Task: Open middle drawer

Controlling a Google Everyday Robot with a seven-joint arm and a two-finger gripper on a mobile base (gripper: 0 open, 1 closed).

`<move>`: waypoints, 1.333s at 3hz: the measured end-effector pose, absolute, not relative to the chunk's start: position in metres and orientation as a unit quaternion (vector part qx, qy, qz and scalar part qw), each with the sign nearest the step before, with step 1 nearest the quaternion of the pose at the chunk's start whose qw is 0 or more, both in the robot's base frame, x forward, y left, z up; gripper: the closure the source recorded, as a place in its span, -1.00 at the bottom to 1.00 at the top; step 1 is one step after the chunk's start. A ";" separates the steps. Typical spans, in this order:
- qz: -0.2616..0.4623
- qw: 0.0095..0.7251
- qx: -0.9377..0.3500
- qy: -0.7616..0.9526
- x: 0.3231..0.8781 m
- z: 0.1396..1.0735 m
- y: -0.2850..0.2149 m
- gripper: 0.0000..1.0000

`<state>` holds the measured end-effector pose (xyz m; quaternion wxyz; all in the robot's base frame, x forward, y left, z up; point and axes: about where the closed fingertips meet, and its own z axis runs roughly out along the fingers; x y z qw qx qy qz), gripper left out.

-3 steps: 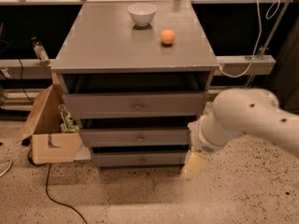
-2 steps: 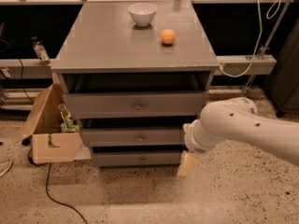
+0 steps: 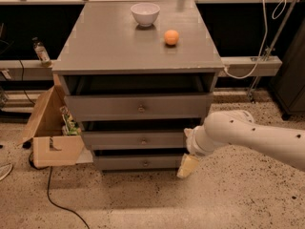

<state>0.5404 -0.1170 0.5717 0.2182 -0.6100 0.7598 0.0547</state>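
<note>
Gripper (image 3: 188,166) just below rt end of middle drawer (image 3: 138,140) (grip state unclear); bowl (image 3: 145,13) + orange ball (image 3: 171,37) on cabinet (image 3: 109,46)

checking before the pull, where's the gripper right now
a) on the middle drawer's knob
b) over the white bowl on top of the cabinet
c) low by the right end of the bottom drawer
c: the gripper hangs low by the right end of the bottom drawer, off to the right of the knob on the middle drawer.

Gripper (image 3: 188,166) below middle drawer (image 3: 136,140) right end
</note>
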 end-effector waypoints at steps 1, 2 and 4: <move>0.042 0.218 -0.630 0.745 0.555 0.555 -0.114 -1.00; 0.034 0.216 -0.657 0.721 0.574 0.531 -0.108 -1.00; 0.058 0.225 -0.676 0.699 0.630 0.465 -0.102 -1.00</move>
